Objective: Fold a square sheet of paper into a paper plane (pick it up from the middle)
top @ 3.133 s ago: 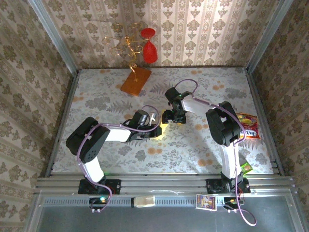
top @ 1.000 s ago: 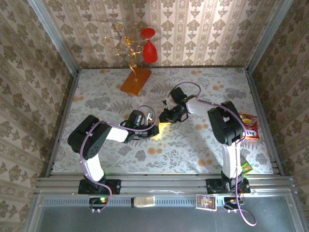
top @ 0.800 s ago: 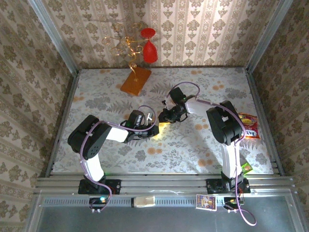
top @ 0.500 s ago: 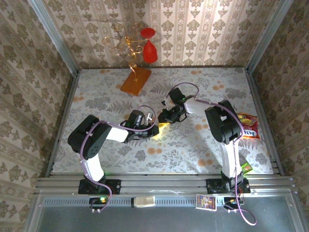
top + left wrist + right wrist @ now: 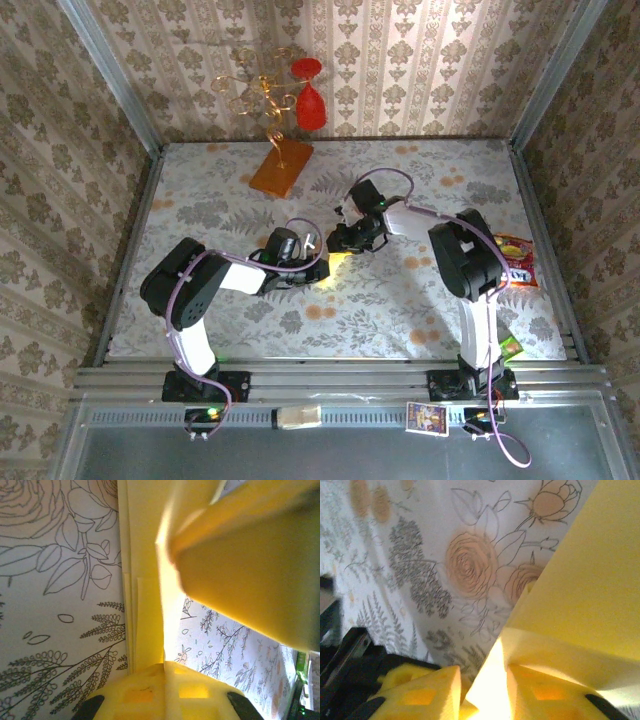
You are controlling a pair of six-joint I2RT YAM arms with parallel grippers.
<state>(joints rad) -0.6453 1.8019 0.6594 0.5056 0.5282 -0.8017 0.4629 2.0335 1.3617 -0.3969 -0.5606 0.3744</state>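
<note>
Left gripper (image 5: 164,670) stays clamped on the sheet of paper (image 5: 145,540); right gripper (image 5: 482,682) has slackened around it, hold uncertain: crease likely pressed.

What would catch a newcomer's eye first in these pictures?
The bright pale-yellow paper at the centre of the table, folded into layers, with the left gripper shut on it and the right gripper straddling its edge. Next, the red ornament on gold wire rising from the orange-brown slab at the table's far edge.
</note>
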